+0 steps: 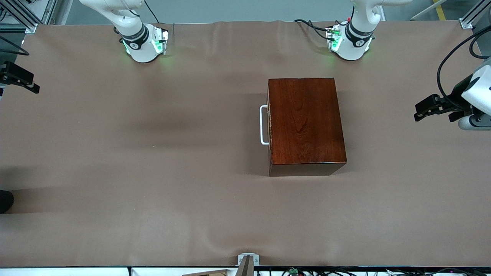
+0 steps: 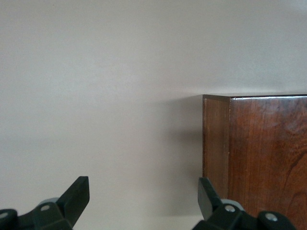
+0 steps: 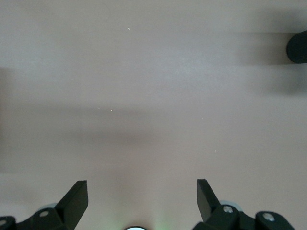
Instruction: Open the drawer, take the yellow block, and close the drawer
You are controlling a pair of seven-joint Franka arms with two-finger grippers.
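The dark reddish-brown wooden box stands on the table nearer the left arm's end. Its drawer is shut, with the white U-shaped handle on the side that faces the right arm's end. The yellow block is out of view. My left gripper hangs open and empty at the left arm's end of the table, apart from the box. The left wrist view shows its open fingers and a corner of the box. My right gripper is open and empty over the right arm's end; its fingers show over bare cloth.
Brown cloth covers the table, with ripples near its edges. The two arm bases stand along the edge farthest from the front camera. A dark round object sits at the right arm's end; it also shows in the right wrist view.
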